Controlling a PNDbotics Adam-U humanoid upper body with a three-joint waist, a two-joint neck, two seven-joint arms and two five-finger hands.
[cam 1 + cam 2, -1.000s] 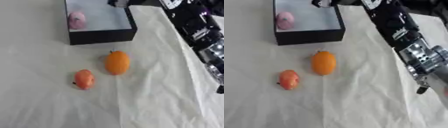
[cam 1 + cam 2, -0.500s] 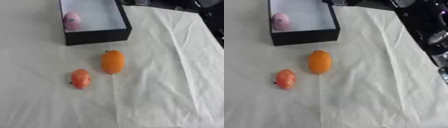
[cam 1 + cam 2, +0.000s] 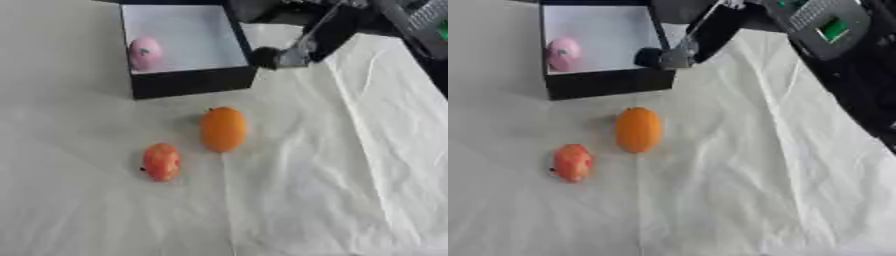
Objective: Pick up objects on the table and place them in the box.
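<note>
Orange fruit [image 3: 223, 129] and a reddish one [image 3: 161, 161] are left on the cloth-covered table [image 3: 332, 190], a pink one [image 3: 144, 52] is already boxed [image 3: 194, 81], and the right hand [image 3: 284, 54] is seen beside it, its grip can't be told.

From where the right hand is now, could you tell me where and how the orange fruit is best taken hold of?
Probably across the middle of the orange fruit, coming from above. It lies on the white cloth and is round, and its left and right flanks are free. The red fruit lies apart, to its lower left.
</note>
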